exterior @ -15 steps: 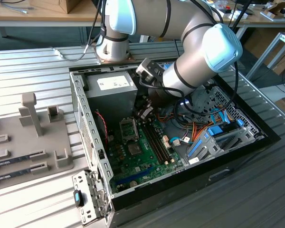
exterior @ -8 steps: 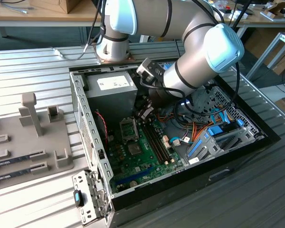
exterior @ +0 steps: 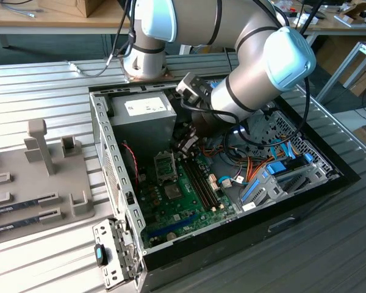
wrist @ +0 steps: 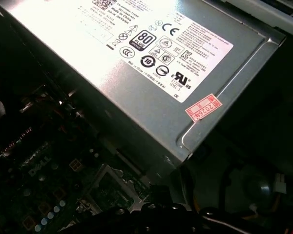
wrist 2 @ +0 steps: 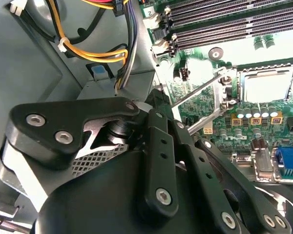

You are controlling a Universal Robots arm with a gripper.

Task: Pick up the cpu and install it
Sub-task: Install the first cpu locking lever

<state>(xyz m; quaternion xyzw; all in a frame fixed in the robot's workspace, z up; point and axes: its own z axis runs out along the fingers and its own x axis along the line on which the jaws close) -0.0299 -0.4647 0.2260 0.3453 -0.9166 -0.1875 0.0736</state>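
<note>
While over motherboard (exterior: 183, 195), pincer (exterior: 186, 144).

A robotics lab or electronics workshop: an open desktop computer case (exterior: 232, 201) lies on a ribbed metal worktop (exterior: 43, 85) at the centre of the exterior view, its green motherboard (exterior: 183, 195) and grey power supply (exterior: 143, 119) exposed beneath a grey-and-blue robot arm (exterior: 256, 67). A grey parts fixture (exterior: 43, 177) sits at the left of the frame. Wooden benches (exterior: 49, 15) strewn with cables and boxes line the top edge, with an aluminium frame (exterior: 348, 61) at upper right.
</note>
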